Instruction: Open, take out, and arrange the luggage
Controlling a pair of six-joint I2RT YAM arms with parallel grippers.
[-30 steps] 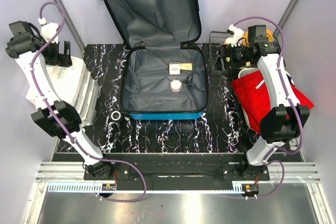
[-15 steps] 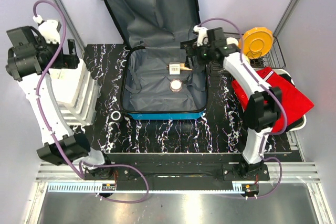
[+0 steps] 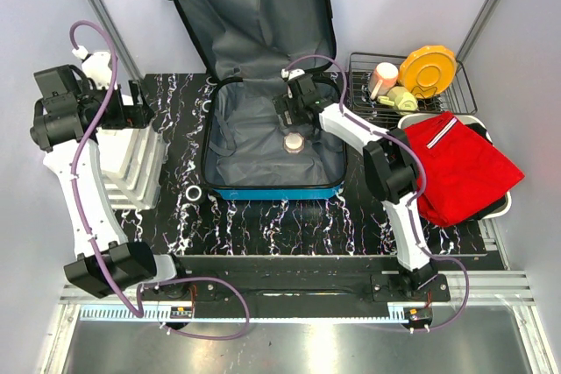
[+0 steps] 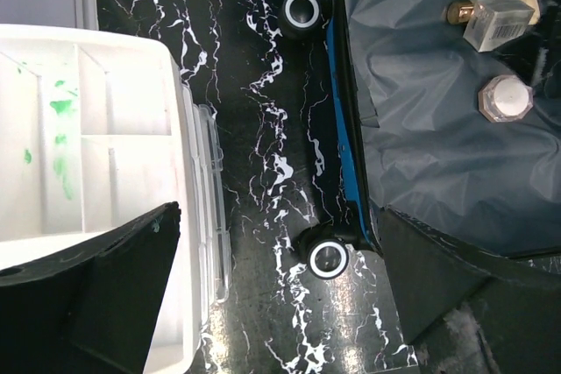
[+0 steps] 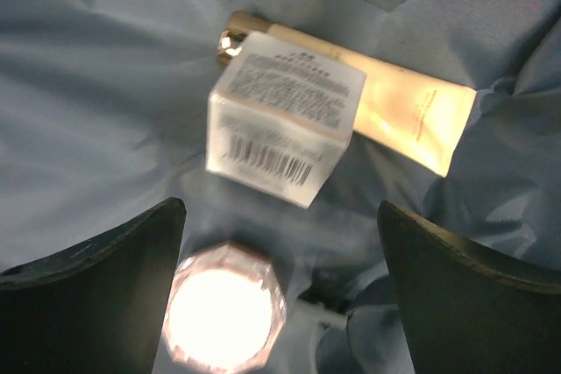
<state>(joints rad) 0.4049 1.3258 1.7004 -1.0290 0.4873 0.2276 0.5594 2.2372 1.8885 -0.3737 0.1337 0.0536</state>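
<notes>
Over the lower shell of the luggage (image 3: 254,142), the right end effector (image 5: 279,216) hangs with its two fingers (image 5: 96,295) spread apart, gripping nothing. Between and just beyond the fingers lie three items on the dark grey lining: a white box with a barcode (image 5: 285,129), a cream tube with a gold cap (image 5: 394,116) partly under the box, and a pale octagonal jar (image 5: 226,317) nearest the wrist camera. The luggage lies open at the centre of the table (image 3: 263,216), lower shell flat and lid raised toward the far wall, blue edge facing the arm bases. The left end effector (image 4: 276,209) is also spread apart and hovers above the marbled table surface, between the white bins (image 3: 131,151) and the left side of the luggage. The left wrist view shows green smears inside the top bin (image 4: 88,129) and two black wheels (image 4: 327,258) along the blue shell edge. To the right of the luggage stand a wire rack (image 3: 451,102) carrying a yellow plate (image 3: 428,70) and, nearer the bases, a white tray (image 3: 498,209) holding a red cloth (image 3: 456,168).
</notes>
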